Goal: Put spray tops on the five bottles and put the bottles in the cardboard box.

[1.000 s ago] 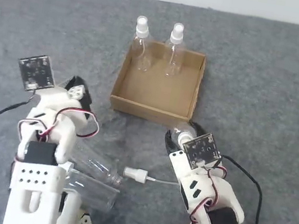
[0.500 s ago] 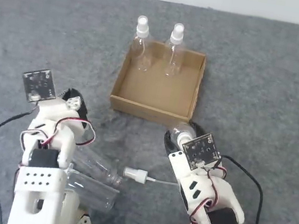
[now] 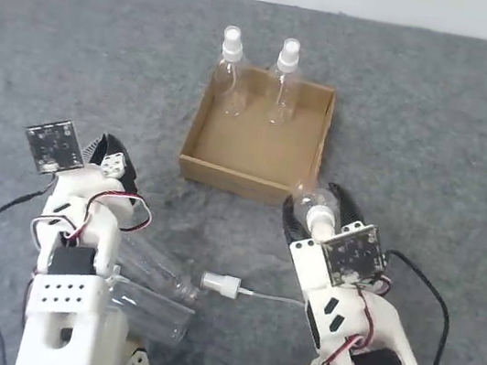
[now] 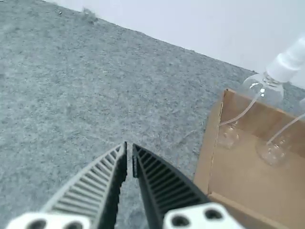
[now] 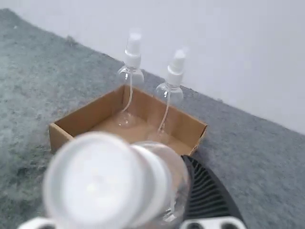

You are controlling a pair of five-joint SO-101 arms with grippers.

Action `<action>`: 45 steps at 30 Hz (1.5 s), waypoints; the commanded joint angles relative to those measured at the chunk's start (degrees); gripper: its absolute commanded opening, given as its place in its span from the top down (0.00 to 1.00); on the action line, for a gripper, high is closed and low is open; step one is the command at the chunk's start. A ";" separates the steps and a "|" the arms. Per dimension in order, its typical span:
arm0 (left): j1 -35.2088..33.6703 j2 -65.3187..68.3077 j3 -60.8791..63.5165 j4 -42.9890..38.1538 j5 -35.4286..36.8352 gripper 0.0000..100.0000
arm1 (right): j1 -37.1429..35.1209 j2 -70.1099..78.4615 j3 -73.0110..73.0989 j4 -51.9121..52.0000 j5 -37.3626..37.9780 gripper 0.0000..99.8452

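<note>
The cardboard box (image 3: 198,131) lies on the grey carpet, with two capped spray bottles (image 3: 229,73) (image 3: 285,80) upright at its far wall. My right gripper (image 3: 316,214) is shut on a third clear bottle (image 3: 312,199) with a white top, just outside the box's near right corner. In the right wrist view that bottle (image 5: 119,186) sits close up, with the box (image 5: 66,128) beyond it. My left gripper (image 4: 128,149) is shut on nothing, left of the box (image 4: 214,143). Two uncapped bottles (image 3: 158,270) (image 3: 151,312) lie by the left arm's base, next to a loose spray top (image 3: 222,283).
Grey carpet covers the whole table. A pale wall runs along the far edge behind the box. Black cables trail from the camera boards at both wrists to the near edge. Open carpet lies left and right of the box.
My right gripper has carried its bottle forward and to the right, nearer the box's near right corner. The left gripper has pulled back slightly and swung left.
</note>
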 commanded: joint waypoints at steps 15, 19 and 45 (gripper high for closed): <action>-0.62 -1.32 -0.40 -1.85 -0.44 0.98 | 1.10 4.79 -13.98 -0.04 0.97 0.98; -0.70 -1.32 -0.40 -1.85 -0.44 0.98 | 1.10 12.18 -19.16 -0.40 0.88 0.98; -0.70 -1.32 -0.40 -1.67 -0.44 0.98 | 1.10 34.86 -24.35 -18.07 0.53 0.98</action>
